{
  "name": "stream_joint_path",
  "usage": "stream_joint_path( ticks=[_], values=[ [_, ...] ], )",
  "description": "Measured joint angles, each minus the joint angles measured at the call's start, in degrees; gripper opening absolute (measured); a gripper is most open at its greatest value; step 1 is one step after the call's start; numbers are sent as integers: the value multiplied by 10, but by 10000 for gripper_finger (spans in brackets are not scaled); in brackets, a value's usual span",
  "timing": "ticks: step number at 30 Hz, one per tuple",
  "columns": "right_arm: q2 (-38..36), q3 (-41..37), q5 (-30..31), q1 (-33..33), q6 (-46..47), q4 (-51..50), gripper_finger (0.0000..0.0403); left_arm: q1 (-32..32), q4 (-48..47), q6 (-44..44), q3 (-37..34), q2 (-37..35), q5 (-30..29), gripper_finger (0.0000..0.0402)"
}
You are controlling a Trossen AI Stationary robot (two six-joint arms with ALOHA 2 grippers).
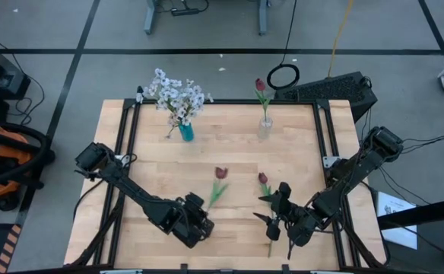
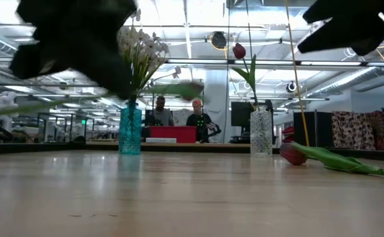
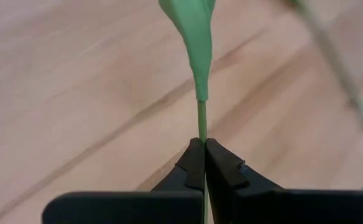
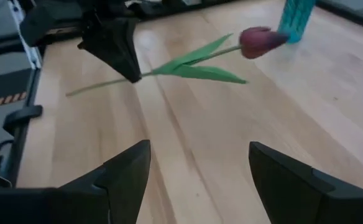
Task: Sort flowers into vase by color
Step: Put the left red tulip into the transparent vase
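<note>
A dark red tulip point(image 1: 220, 173) on a green leafy stem is in the air at the table's near middle, with my left gripper point(image 1: 197, 218) shut on its stem. A second red tulip point(image 1: 263, 178) lies flat on the table to its right, also seen low down in the low view as the lying tulip point(image 2: 294, 155). My right gripper point(image 1: 277, 209) hovers open above that tulip's stem and touches nothing. At the far side stand a blue vase point(image 1: 185, 132) holding white flowers point(image 1: 176, 95) and a clear vase point(image 1: 264, 127) holding one red tulip point(image 1: 260, 84). My left gripper pinches the tulip's thin stem point(image 3: 201, 124) between its two fingers, just below the leaf, with the bare lower end point(image 4: 76, 91) sticking out behind. The fingers point(image 4: 116, 46) slant down from the near left and lie across the stem. The tulip is lifted clear and lies nearly level, its bud point(image 4: 259, 40) pointing toward the far side.
Black rails point(image 1: 127, 129) run along the table's left and right sides. A dark keyboard-like object point(image 1: 336, 87) lies at the far right corner. The bare wood point(image 1: 207, 152) lies between the vases and the grippers. People sit beyond the far edge in the low view.
</note>
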Motion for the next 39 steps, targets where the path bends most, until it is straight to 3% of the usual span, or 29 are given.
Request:
stream_joint_path(
  ticks=[4,16,24,29,31,34,39],
  values=[
    [0,0,14,3,-34,39,263,1,34,96,25,0,-33,1],
    [-1,0,-23,31,-103,57,263,-2,50,367,129,-1,-165,1],
    [-3,-15,123,46,-115,30,263,-15,62,537,202,-2,-251,1],
    [-6,-34,141,30,-147,81,263,-26,115,622,205,-2,-253,1],
    [-6,-35,123,21,-213,139,263,-28,142,642,202,-2,-254,1],
    [-20,-35,43,10,-345,222,263,-32,163,658,196,0,-254,1],
    [-96,-35,-56,0,-461,240,263,-42,203,701,195,0,-255,1]
  ],
)
